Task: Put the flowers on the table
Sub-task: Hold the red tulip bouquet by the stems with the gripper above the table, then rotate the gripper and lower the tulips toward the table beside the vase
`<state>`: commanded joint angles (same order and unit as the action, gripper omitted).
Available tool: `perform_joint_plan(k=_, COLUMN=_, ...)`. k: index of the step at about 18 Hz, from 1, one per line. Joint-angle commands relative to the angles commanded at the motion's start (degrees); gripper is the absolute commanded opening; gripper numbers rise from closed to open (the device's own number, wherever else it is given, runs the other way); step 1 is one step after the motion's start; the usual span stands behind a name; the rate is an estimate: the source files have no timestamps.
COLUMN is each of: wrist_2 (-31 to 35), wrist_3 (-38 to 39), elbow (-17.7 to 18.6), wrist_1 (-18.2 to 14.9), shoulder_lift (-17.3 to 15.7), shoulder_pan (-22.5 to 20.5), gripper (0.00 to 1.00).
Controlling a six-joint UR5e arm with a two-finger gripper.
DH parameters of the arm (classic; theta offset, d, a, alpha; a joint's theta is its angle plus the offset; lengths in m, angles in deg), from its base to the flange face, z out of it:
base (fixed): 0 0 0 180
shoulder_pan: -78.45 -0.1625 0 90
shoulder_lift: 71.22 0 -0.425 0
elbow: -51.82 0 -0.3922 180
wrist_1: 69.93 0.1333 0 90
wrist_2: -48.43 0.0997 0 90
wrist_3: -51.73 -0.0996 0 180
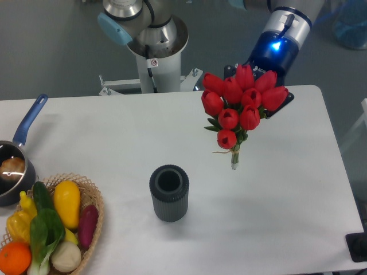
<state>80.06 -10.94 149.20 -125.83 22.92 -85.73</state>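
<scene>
The flowers (pixel 241 100), a bunch of red tulips with green stems tied with tan string, hang in the air over the right back part of the white table (pixel 287 200). Their stem ends (pixel 234 161) point down and towards the front. My gripper (pixel 248 110) comes in from the upper right under the blue-lit wrist (pixel 274 48). Its fingers are hidden behind the blooms, and it holds the bunch clear of the tabletop.
A dark grey ribbed vase (pixel 169 193) stands upright at the table's middle front, left of the flowers. A wicker basket (pixel 92 200) of vegetables sits at the front left, with a blue-handled pot (pixel 14 166) behind it. The arm's base (pixel 153 51) stands behind the table.
</scene>
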Motion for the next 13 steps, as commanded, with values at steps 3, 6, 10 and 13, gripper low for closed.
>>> perform_joint_plan(k=3, wrist_2=1.9, wrist_3=-0.3, elbow=0.2, wrist_1=0.0, shoulder_lift=-0.3, shoulder_pan=-0.1, gripper=0.46)
perform_joint_plan(k=6, wrist_2=9.1, wrist_3=-0.3, elbow=0.3, wrist_1=0.0, shoulder_lift=-1.7, shoulder_pan=0.3, gripper=0.45)
perform_joint_plan(k=10, wrist_2=12.9, wrist_3=-0.5, elbow=0.4, wrist_1=-0.2, shoulder_lift=-1.9, shoulder_pan=0.6, gripper=0.44)
perform_joint_plan(k=13, wrist_2=18.5, wrist_3=-0.5, elbow=0.4, wrist_1=-0.2, shoulder_lift=-1.9, shoulder_pan=2.3, gripper=0.43)
